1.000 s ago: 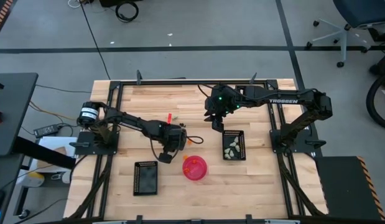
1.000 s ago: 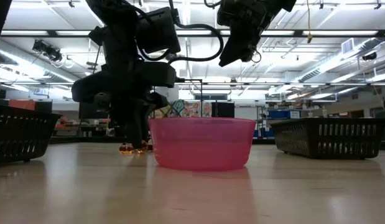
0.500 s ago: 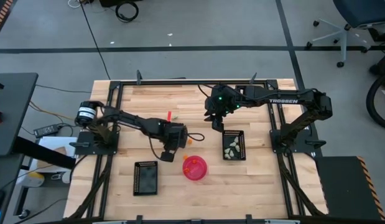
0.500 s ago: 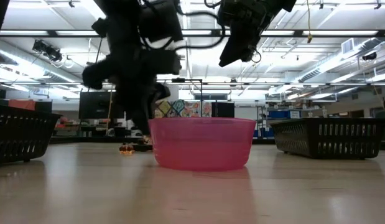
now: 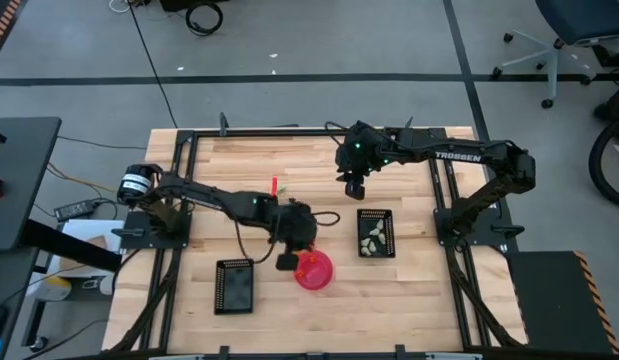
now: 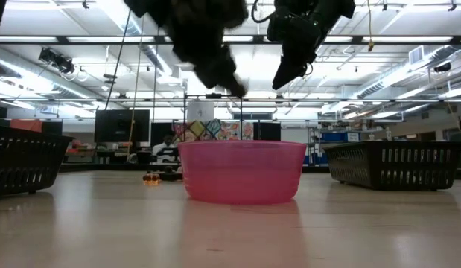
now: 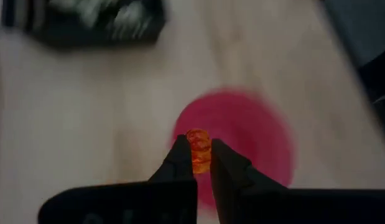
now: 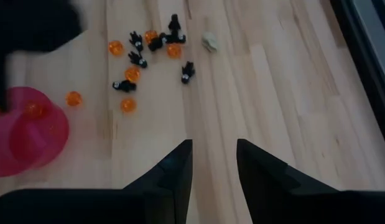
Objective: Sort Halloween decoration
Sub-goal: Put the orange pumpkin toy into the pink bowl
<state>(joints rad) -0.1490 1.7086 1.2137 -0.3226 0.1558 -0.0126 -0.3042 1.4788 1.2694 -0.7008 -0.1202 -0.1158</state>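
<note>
My left gripper is shut on one tiny orange decoration piece and hangs over the left rim of the round pink bowl. In the low view it is raised above the bowl. More orange and black pieces and one pale piece lie scattered on the wood beyond the bowl. An orange piece lies inside the bowl. My right gripper is open, held high over the table's far middle, touching nothing. My left gripper pinches the orange piece between the free ends of its two fingers. The piece is lifted clear of the table and stands above the pink bowl. The fingers point slanting down from the table's left.
A black grid tray holding pale pieces sits right of the bowl; another black tray sits to its left near the front edge. A small red item lies toward the far side. Black frame rails border the table.
My left gripper has risen from the scattered pieces on the table and swung toward the near edge and right, carrying the orange piece over the bowl's rim. My right gripper has drifted slightly toward the far edge and stayed open.
</note>
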